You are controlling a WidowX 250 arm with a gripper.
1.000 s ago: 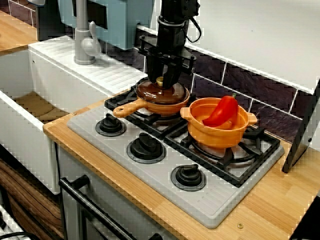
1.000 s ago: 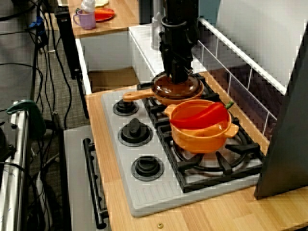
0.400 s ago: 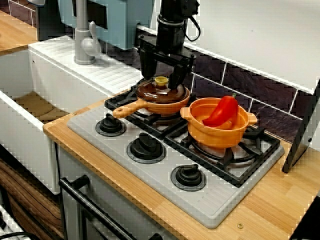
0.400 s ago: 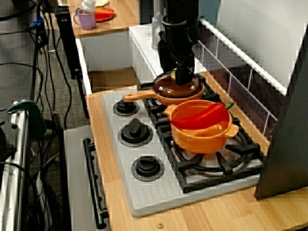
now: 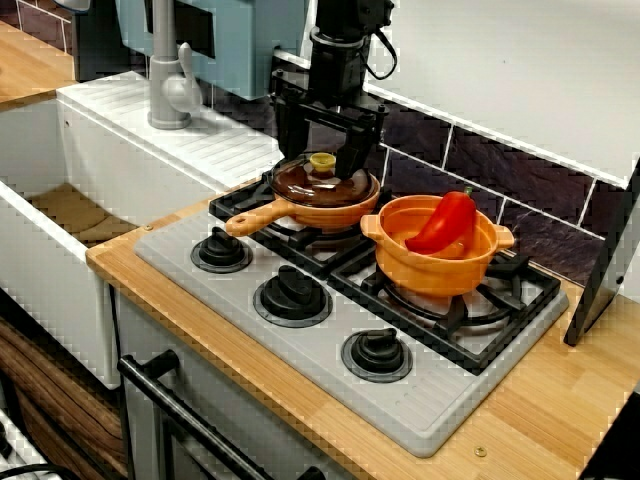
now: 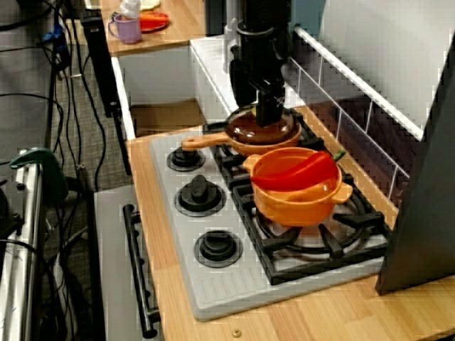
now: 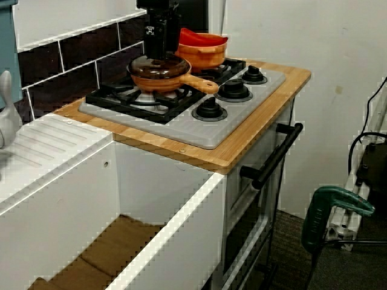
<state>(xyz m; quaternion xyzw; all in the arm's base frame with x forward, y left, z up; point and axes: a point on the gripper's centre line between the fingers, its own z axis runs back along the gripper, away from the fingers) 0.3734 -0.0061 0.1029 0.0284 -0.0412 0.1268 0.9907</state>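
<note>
Seen from the front of the stove, the gripper hangs open over the brown glass lid. Its fingers stand either side of the yellow knob and hold nothing. The lid sits on the orange pan, next to an orange pot holding a red pepper.

In the view along the stove, the gripper stands just above the lid.

From the sink side, the gripper is over the lid, and the stove rests on the wooden desk.
</note>
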